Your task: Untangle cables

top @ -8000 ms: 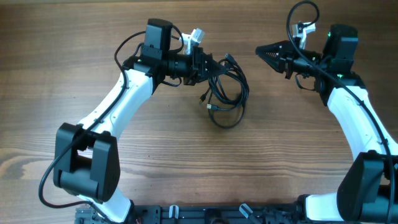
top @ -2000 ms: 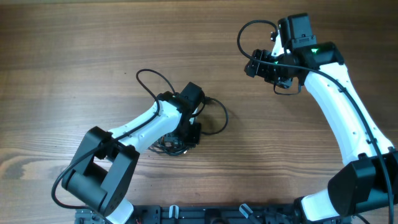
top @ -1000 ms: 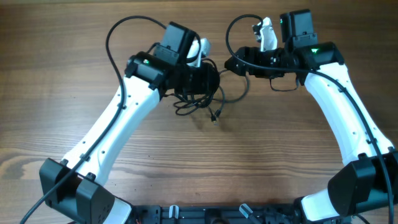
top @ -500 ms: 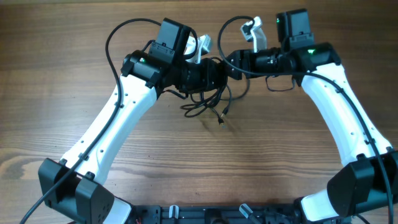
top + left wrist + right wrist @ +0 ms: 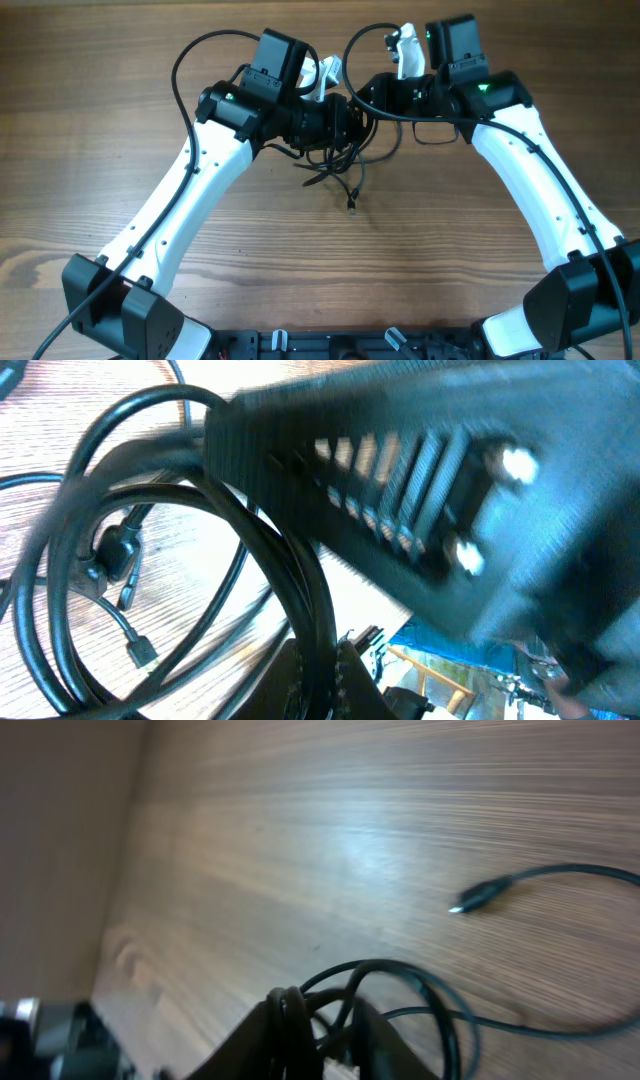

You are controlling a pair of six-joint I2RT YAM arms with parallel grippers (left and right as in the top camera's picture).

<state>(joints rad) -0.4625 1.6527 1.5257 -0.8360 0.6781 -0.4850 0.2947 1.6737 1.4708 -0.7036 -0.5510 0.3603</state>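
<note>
While both arms reach to the far middle of the brown wooden worktop, the left fingers and the right fingers meet almost tip to tip, just beside each other. Between and under them is the bundle of thin black flexible cables, a small tangle of loose loops. Most of it lies just near of the left fingers. One strand runs down from it toward the near side and ends in a small plug.

From the left wrist view, the left fingers look clenched on the cables: several black loops pass between the wide blurred right gripper above and the left fingers below. Two small plug ends hang above the wood at the left of this view.

From the right wrist view, the right fingers are closing around some strands of the cables, which rise in curves from the tips. Farther right, one strand hangs above the wood and ends in a plug with a light tip.
</note>
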